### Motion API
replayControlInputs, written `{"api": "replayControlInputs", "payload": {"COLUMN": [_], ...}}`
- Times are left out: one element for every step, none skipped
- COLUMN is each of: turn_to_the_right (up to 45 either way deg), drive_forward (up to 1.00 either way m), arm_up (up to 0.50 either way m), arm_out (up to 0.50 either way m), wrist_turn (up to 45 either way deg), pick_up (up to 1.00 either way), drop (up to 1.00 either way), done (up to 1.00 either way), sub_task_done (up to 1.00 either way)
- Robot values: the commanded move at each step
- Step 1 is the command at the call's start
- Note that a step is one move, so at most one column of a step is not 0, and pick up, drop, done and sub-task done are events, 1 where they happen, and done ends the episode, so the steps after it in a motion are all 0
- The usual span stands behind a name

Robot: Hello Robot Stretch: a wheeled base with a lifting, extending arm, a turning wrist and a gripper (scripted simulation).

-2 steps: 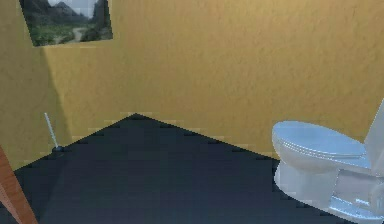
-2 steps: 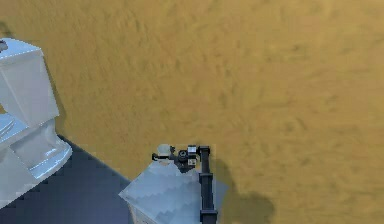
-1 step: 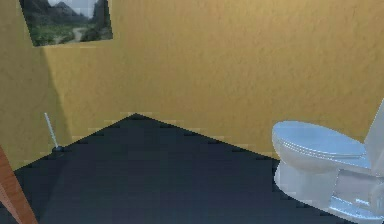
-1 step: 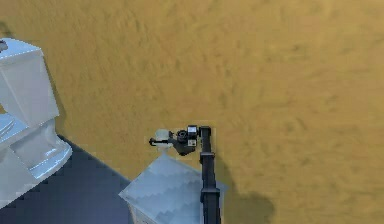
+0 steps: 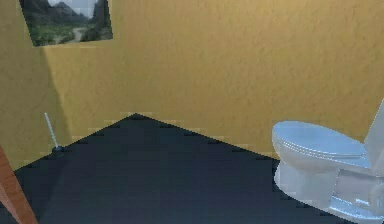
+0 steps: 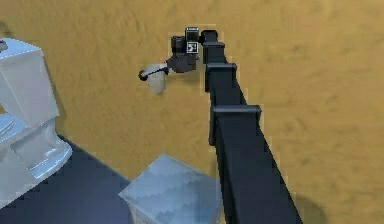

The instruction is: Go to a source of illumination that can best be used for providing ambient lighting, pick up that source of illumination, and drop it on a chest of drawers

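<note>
My arm (image 6: 235, 120) rises as a dark bar in the arm side view and ends high against the orange wall (image 6: 300, 60). Left of its white marker squares sits the gripper (image 6: 150, 72). A small pale rounded thing (image 6: 157, 84) hangs at the fingers, clear of floor and wall, so the gripper holds it. Its shape is too small to name as a lamp or candle.
A white toilet (image 5: 322, 160) stands at the forward view's right, and the same toilet (image 6: 25, 110) appears at the arm side view's left. A pale blue box (image 6: 170, 195) sits by the arm's base. A thin brush (image 5: 49, 132) leans in the corner under a landscape picture (image 5: 68, 20). Dark floor (image 5: 150, 170) lies ahead.
</note>
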Motion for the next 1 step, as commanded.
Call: {"api": "replayControlInputs", "payload": {"turn_to_the_right": [0.0], "drive_forward": [0.00], "arm_up": [0.00], "arm_out": [0.00], "wrist_turn": [-45.0], "pick_up": [0.00], "drop": [0.00], "done": [0.00], "sub_task_done": [0.00]}}
